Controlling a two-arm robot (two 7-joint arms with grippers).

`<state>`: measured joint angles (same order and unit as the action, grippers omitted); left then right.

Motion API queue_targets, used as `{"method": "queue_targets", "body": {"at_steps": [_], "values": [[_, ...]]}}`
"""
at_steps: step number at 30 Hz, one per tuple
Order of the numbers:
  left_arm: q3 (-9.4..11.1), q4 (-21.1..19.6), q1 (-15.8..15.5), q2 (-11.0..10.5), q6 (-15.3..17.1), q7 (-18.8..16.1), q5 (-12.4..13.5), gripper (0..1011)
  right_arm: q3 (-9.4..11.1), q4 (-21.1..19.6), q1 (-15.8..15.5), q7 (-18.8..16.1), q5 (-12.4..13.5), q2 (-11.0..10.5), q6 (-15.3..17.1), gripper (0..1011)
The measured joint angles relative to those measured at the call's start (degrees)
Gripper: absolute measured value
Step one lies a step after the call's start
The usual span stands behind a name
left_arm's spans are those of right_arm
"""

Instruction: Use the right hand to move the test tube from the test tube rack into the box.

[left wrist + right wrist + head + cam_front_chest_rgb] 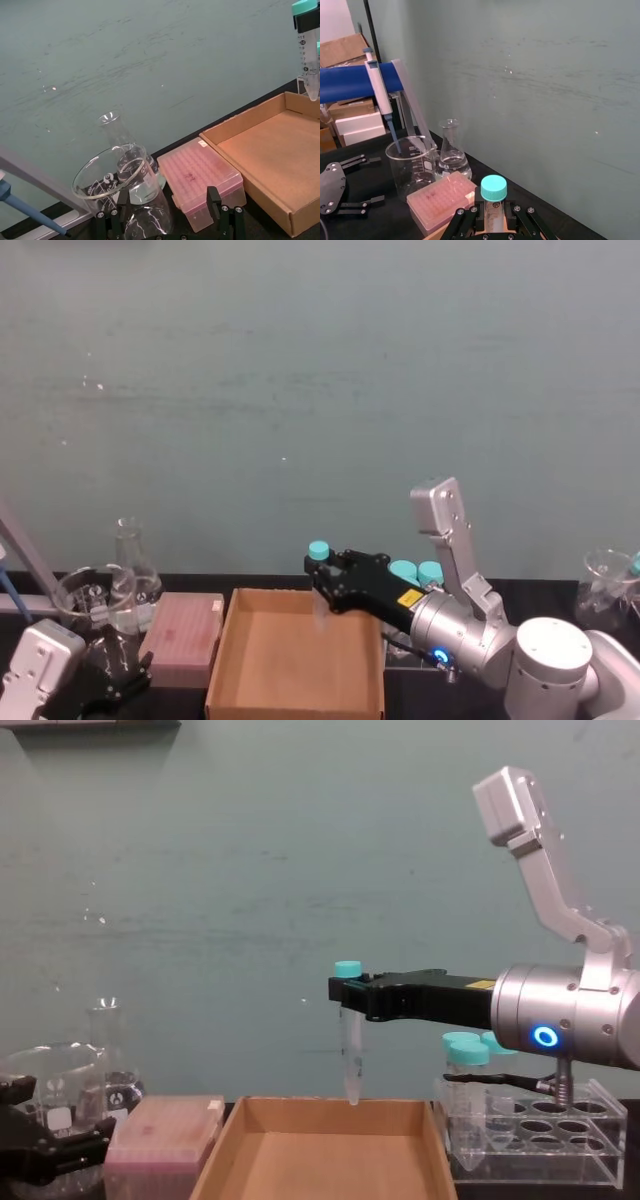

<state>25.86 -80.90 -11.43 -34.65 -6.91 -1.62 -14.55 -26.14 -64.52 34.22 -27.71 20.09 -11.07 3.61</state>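
The right hand (348, 992) holds the test tube (351, 1058) upright above the inside of the box (330, 1112), jaws pinching it just under its small teal cap. The tube is slim and clear, its conical tip pointing down. The transfer looks half done; the next move probably calls for lowering the tube into the box and releasing it. The test tube rack (545, 1145) stands right of the box. The left gripper (118, 675) rests left of the box, jaws spread.

Box (295, 660) sits mid-worktop, tip box (183, 632) just beside it on the left, beaker (85, 600) and flask (130, 570) further left, rack (540, 1140) on the right. Test tube (351, 1060) hangs over the box's interior, held in the right end effector (345, 990).
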Motion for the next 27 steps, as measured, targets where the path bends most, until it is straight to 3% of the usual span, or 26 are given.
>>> {"method": "queue_targets", "body": {"at_steps": [10, 27], "values": [[0.00, 0.00, 0.00, 0.00, 0.00, 0.00, 0.00, 1000, 0.20, -0.32, -0.13, 0.03, -0.03, -0.22, -0.06, 267], [0.00, 0.00, 0.00, 0.00, 0.00, 0.00, 0.00, 1000, 0.34, -0.57, -0.27, 0.02, -0.03, -0.36, -0.06, 796]]}}
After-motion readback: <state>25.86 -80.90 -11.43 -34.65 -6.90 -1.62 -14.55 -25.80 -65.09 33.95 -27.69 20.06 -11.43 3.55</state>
